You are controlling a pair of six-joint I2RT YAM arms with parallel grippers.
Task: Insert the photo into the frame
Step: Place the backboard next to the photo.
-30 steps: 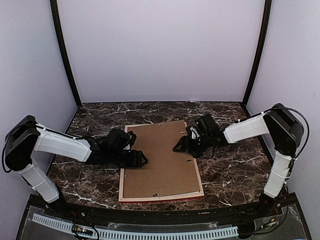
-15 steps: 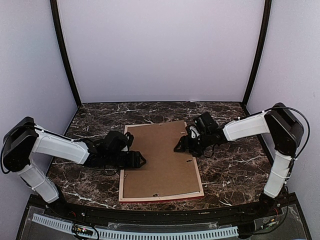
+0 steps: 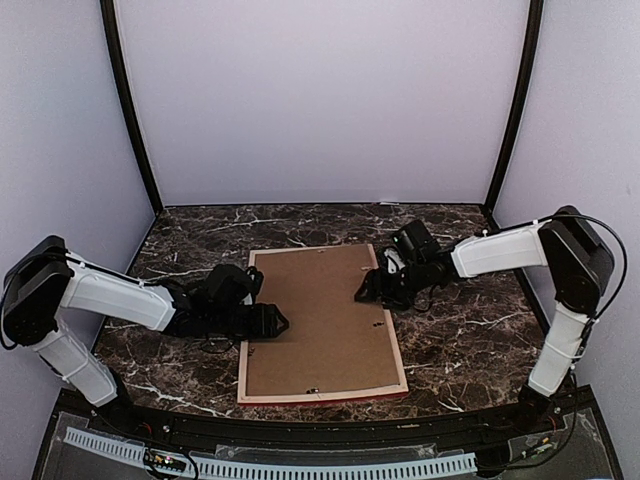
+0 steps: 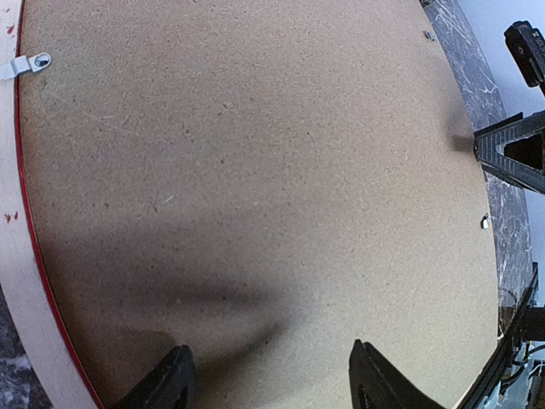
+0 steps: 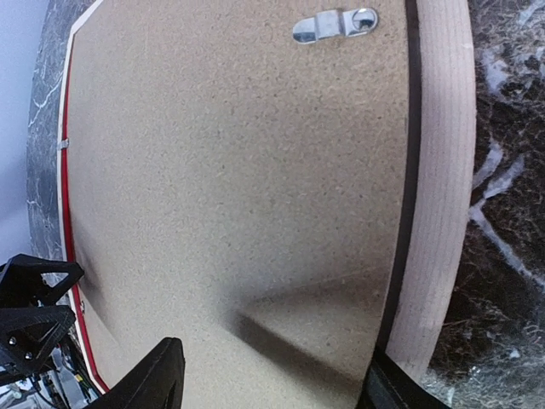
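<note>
Found the frame flat and face down in the middle of the table, with brown backing board uppermost, pale wood rails round it, and a thin red line along its left edge in the left wrist view. Noted the left gripper low over the frame's left edge, jaws parted wide above bare board, gripping nothing. Noted the right gripper at the frame's right edge toward the far corner, jaws likewise spread wide with nothing between, one finger over the board and the other by the right rail. Cannot tell whether either pair of fingertips touches the board: tips cut off at the bottom of both wrist views, only shadows beneath. Saw open marble from the frame's far edge to the back wall, and a strip either side of the frame under the arms; little room between the frame's near edge and the table rim. Could not make out the photo in any view. Spotted a metal hanger just inside the frame's right rail and a small turn tab on its left rail; other clips too small to read.
</note>
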